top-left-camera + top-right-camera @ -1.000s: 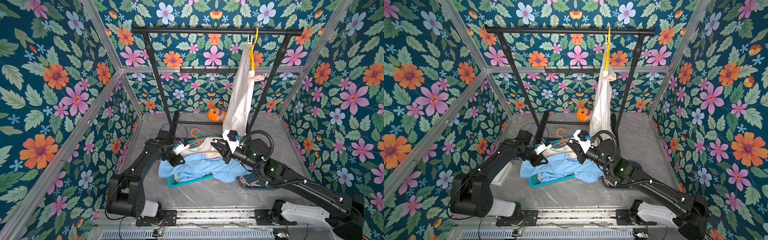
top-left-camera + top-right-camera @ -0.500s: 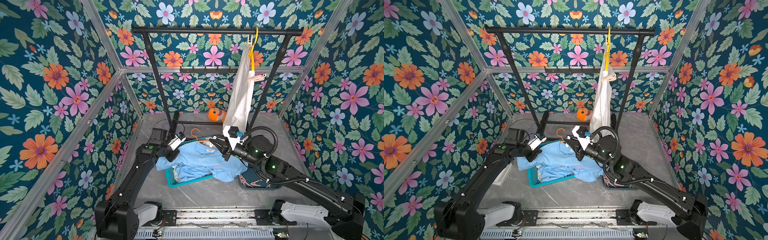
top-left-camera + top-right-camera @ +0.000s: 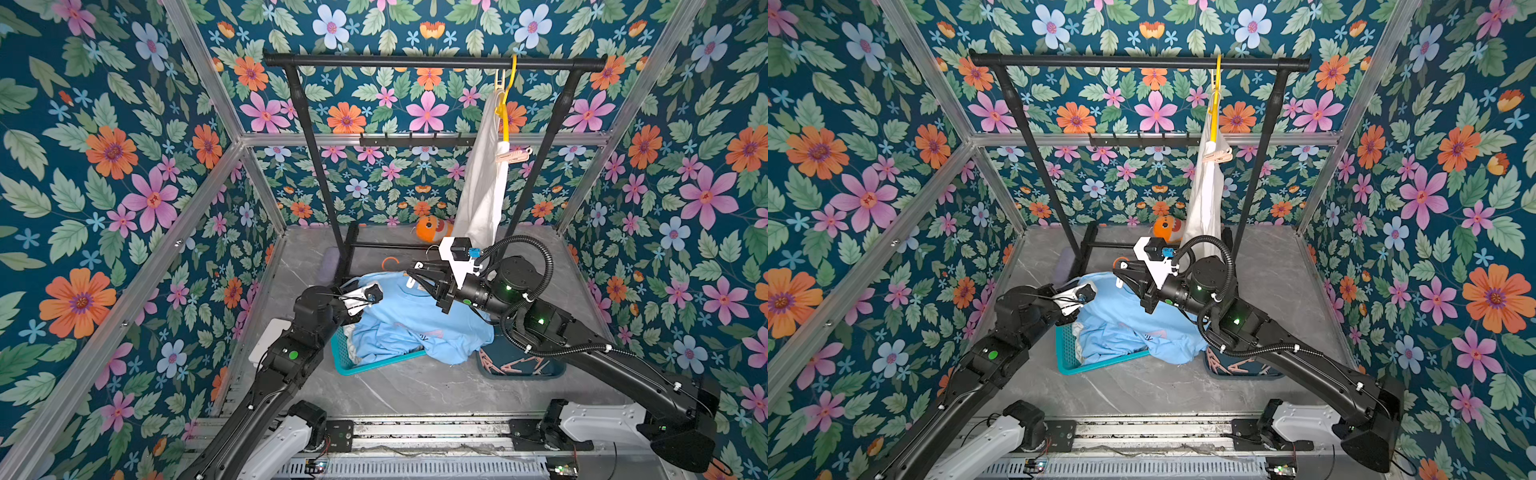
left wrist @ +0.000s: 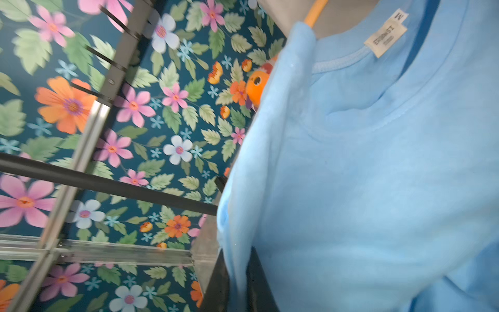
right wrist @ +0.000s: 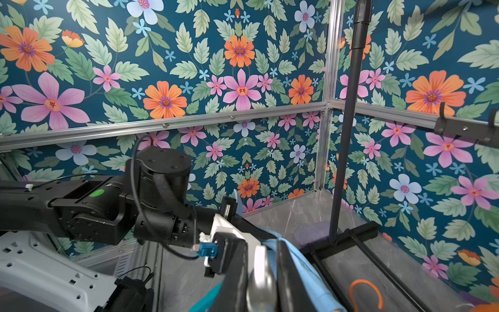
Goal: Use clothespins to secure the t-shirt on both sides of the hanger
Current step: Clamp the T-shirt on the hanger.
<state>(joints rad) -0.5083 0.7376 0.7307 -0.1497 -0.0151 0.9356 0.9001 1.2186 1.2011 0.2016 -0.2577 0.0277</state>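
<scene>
Holding the t-shirt (image 3: 415, 320) by one shoulder, its lower part draped over the basket (image 3: 345, 362), with the hanger (image 4: 316, 13) threaded through the collar.
Fabric is pinched in the clenched left gripper (image 4: 237, 281) and a peg in the clenched right gripper (image 5: 267, 270). The other clothespins (image 3: 511, 365) lie in the bin (image 3: 555, 369) beside the basket. If the shirt is to be raised to the rack (image 3: 432, 61), the left grip is best kept level and taut so that the hanger is not shed.
</scene>
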